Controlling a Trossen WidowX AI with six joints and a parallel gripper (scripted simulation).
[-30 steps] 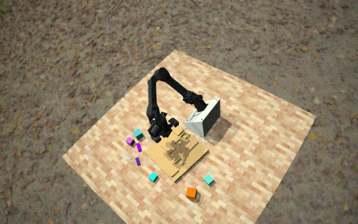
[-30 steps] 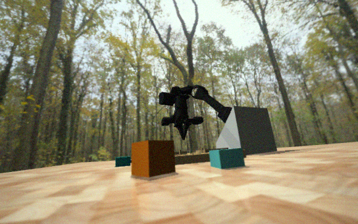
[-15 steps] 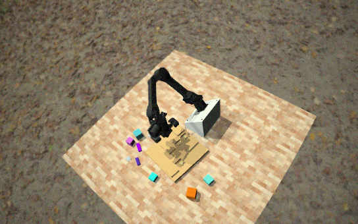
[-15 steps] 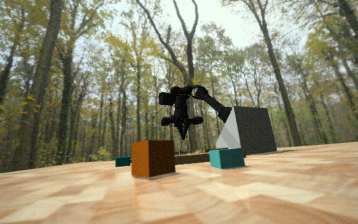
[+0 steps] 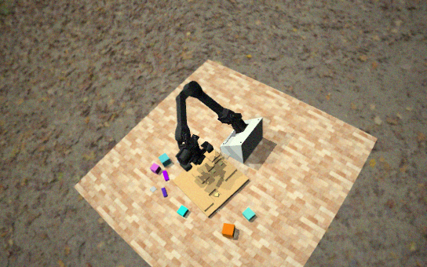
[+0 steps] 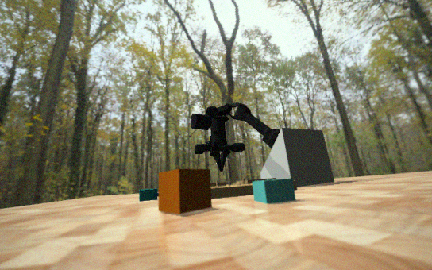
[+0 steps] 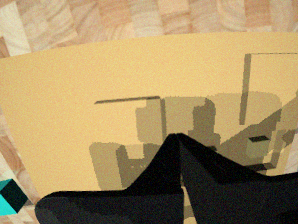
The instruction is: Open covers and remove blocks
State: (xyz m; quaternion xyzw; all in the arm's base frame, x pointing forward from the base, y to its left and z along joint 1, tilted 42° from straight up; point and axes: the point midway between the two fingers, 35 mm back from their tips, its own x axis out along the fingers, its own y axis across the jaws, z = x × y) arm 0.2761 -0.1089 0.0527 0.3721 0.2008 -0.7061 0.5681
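1. wood-patterned parquet table (image 5: 314, 157) lies on leaf-strewn ground, with tall forest trees behind it in the exterior view.
2. the black parallel-jaw gripper (image 5: 187, 162) hangs from the black jointed arm (image 5: 182, 114), pointing down above one corner of the flat tan puzzle board (image 5: 196, 198); its fingers are pressed together with nothing between them.
3. in the wrist view the closed gripper (image 7: 177, 141) hovers over a plain stretch of the tan board (image 7: 80, 83), its shadow falling on the surface just beneath; thin track lines show ahead of the fingertips and off to one side.
4. beside the hand, off the board, sit a teal cube (image 5: 164, 159), a magenta cube (image 5: 155, 168) and two small purple blocks (image 5: 166, 175), (image 5: 164, 192), with a tiny grey block (image 5: 153, 188) near them.
5. farther from the hand, past the board, rest a cyan cube (image 5: 182, 210), another cyan cube (image 5: 248, 213) and an orange cube (image 5: 228, 229).
6. the arm's white and dark wedge-shaped base (image 5: 243, 143) stands behind the hand, near the board's far edge.
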